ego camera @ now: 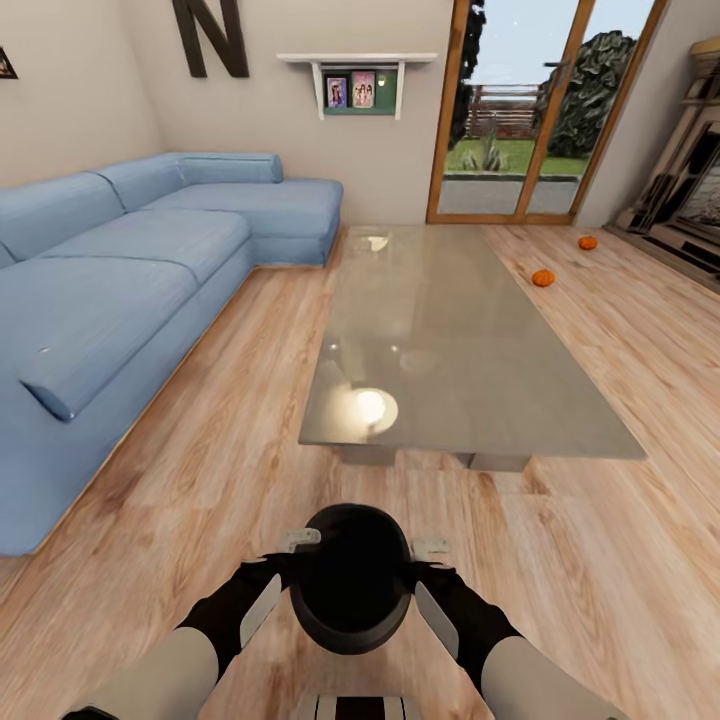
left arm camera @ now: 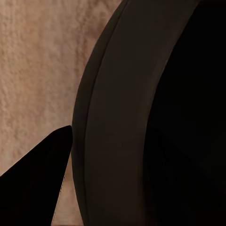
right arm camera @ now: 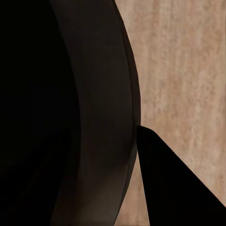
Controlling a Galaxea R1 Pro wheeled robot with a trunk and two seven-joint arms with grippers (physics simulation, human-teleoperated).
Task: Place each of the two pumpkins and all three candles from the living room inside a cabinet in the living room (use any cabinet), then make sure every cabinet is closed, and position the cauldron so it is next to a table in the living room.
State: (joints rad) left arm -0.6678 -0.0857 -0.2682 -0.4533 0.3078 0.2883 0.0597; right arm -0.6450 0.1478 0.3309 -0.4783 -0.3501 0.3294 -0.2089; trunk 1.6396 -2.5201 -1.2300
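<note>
The black cauldron (ego camera: 352, 585) hangs low in front of me over the plank floor, a short way from the near end of the glassy coffee table (ego camera: 560, 420). My left gripper (ego camera: 300, 568) clamps its left rim and my right gripper (ego camera: 412, 570) clamps its right rim. In the left wrist view the cauldron wall (left arm camera: 132, 117) stands beside one dark finger (left arm camera: 37, 188). The right wrist view shows the same wall (right arm camera: 94, 117) and a finger (right arm camera: 174, 188). Two orange pumpkins (ego camera: 543, 278) (ego camera: 588, 242) lie on the floor beyond the table's right side. The candles and the cabinet are out of view.
A blue corner sofa (ego camera: 120, 290) runs along the left. Glass doors (ego camera: 530, 110) stand at the back, and a fireplace surround (ego camera: 690, 190) is at the far right. Open floor lies on both sides of the table.
</note>
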